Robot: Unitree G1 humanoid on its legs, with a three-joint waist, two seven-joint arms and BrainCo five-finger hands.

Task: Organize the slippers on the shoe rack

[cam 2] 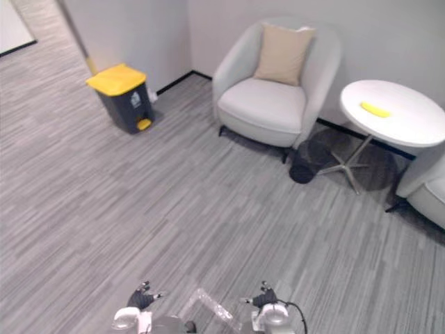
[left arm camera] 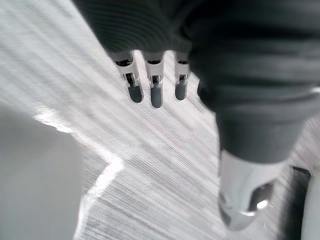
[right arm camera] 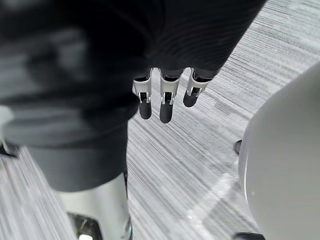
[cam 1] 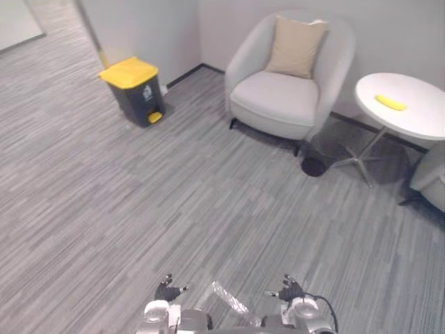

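Observation:
My left hand (cam 1: 167, 290) hangs low at the bottom of the head views, left of centre, above the grey carpet. Its fingers (left arm camera: 152, 90) are straight and hold nothing. My right hand (cam 1: 290, 290) is level with it, right of centre, and its fingers (right arm camera: 166, 102) are also straight and empty. No slippers or shoe rack appear in these views.
A dark bin with a yellow lid (cam 1: 134, 90) stands by the far wall on the left. A light armchair (cam 1: 285, 83) with a beige cushion is ahead. A round white table (cam 1: 410, 115) carrying a yellow object (cam 1: 391, 102) is at the right, beside another chair's edge (cam 1: 431, 174).

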